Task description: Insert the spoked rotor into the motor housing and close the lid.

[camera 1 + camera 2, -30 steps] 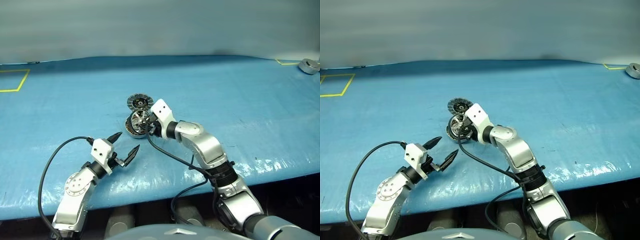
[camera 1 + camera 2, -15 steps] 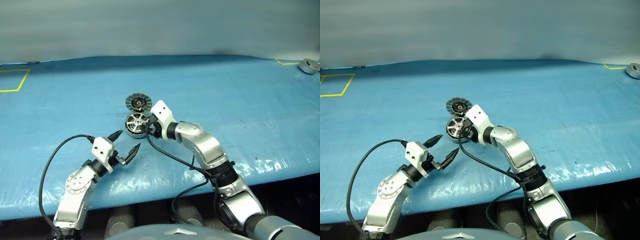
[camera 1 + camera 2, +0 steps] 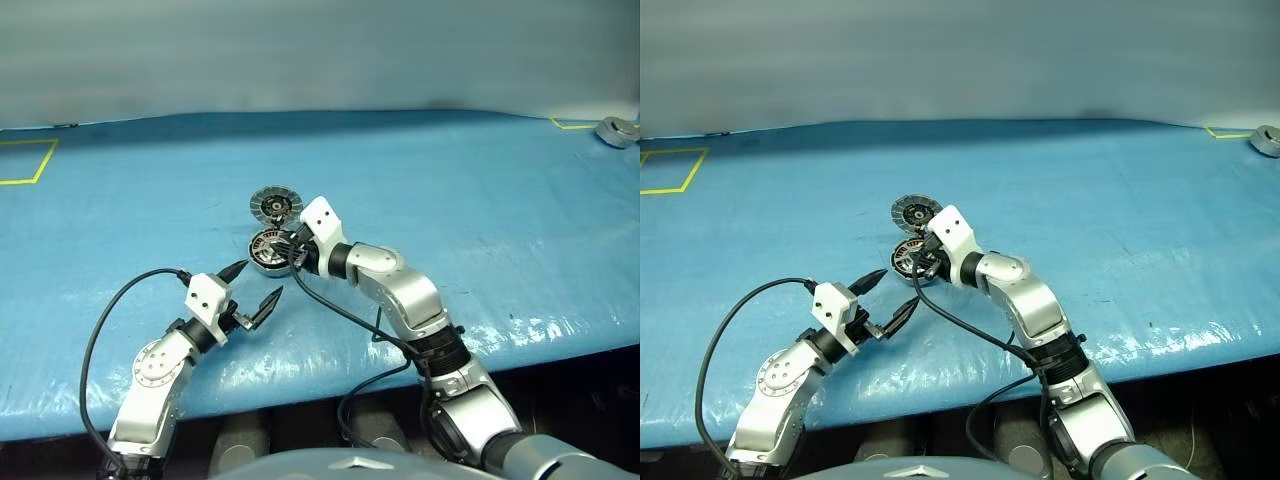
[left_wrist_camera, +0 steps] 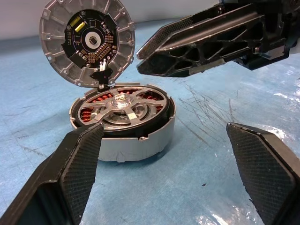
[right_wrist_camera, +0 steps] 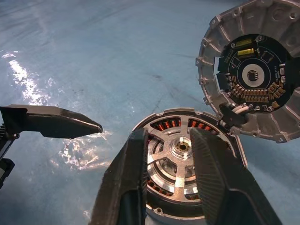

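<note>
Directly beneath the right gripper's (image 5: pixel 168 187) narrowly parted, empty fingers, the spoked rotor (image 4: pixel 123 105) sits in the motor housing (image 4: pixel 136 143).

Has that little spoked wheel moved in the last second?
Yes. A second ago the spoked rotor was tilted up on edge at the right claw; now it lies flat inside the motor housing, below the open lid, which stayed put.
</note>
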